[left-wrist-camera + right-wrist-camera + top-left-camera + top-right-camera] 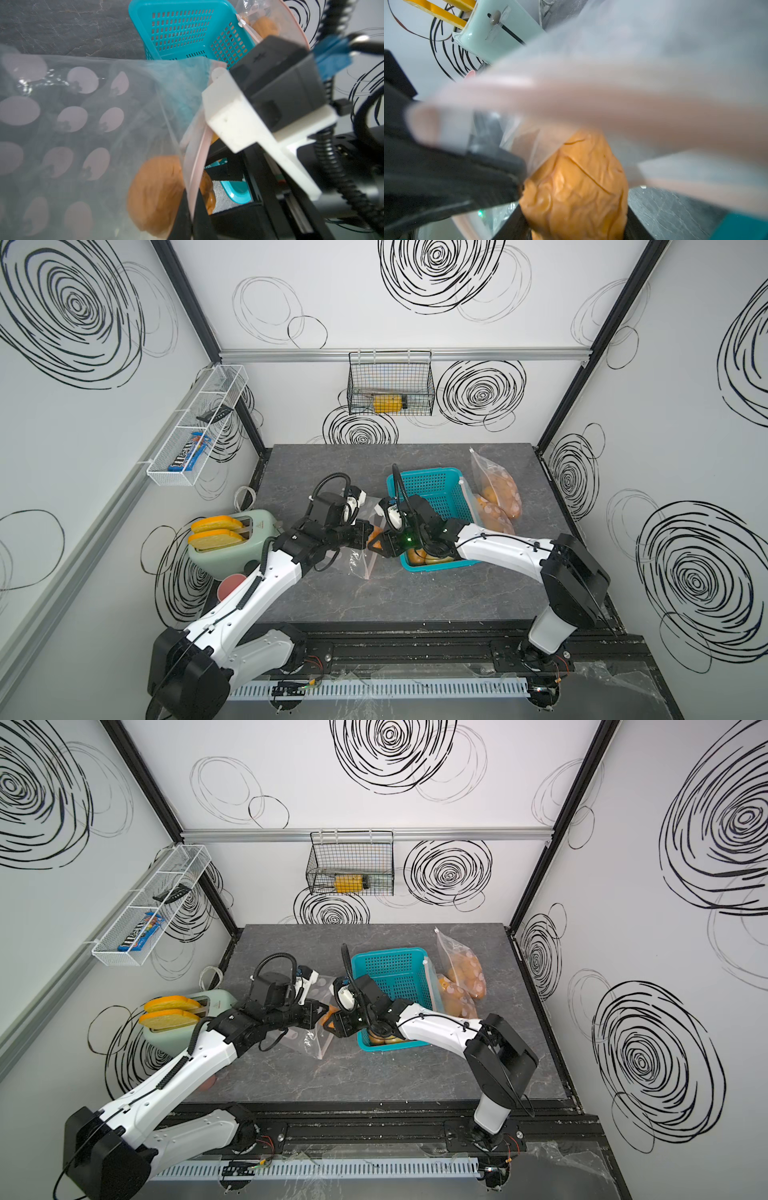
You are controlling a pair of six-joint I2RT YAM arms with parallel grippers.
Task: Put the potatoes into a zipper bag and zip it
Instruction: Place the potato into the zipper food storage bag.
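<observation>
At the left of a top view a mint toaster (232,539) with two toast slices (216,526) and a red cup (230,585) stand on the worktop (332,601), clear of the work. Just right of them the left end effector (192,216) is clenched on the pink zip strip of the zipper bag (360,566), holding its mouth up. The rest of the bag lies limp on the worktop.

At frame centre the right end effector (574,199) grips a wrinkled orange potato (571,166) at that mouth, part of it already behind the film. By the look of it this bag holds nothing else so far.

Right of centre, the teal basket (440,497) keeps a few potatoes (419,558) at its near end, under the right arm. At the right, one of two filled bags (498,499) leans against the basket.

Left to do, as I judge it: release this potato, fetch the rest, zip. The loose film and the two wrists close together are the likely snags.
</observation>
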